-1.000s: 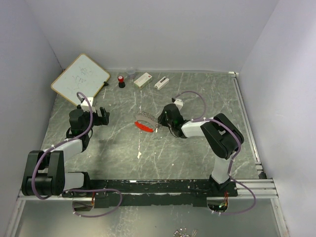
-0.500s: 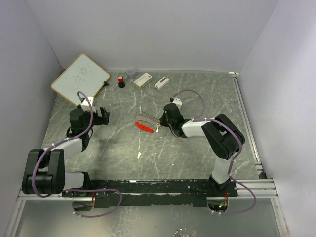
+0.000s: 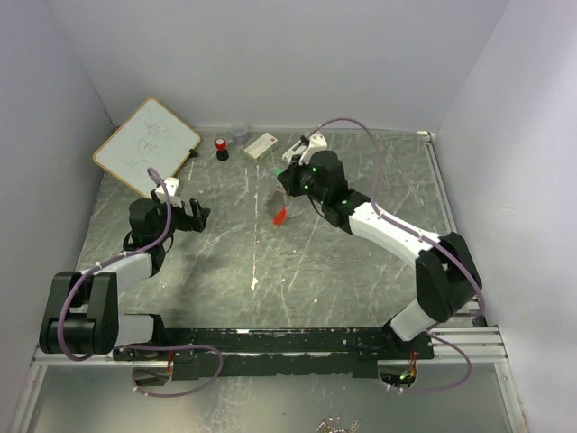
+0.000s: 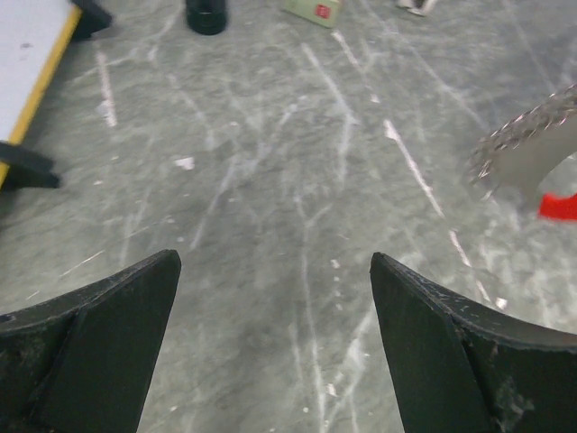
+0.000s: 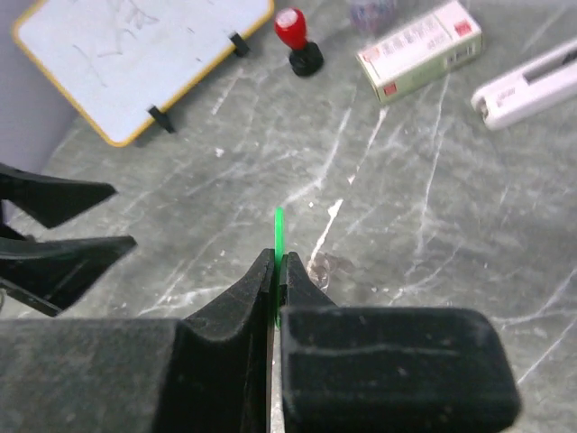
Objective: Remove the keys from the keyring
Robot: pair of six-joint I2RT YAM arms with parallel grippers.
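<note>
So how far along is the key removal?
Done: nothing looks off yet. The red key hangs below the keyring, so it appears attached. In hand: the right pincer is shut on the green key, apparently holding the bunch up. The left pincer is open and empty, facing the ring. Left: both keys have to come off.
</note>
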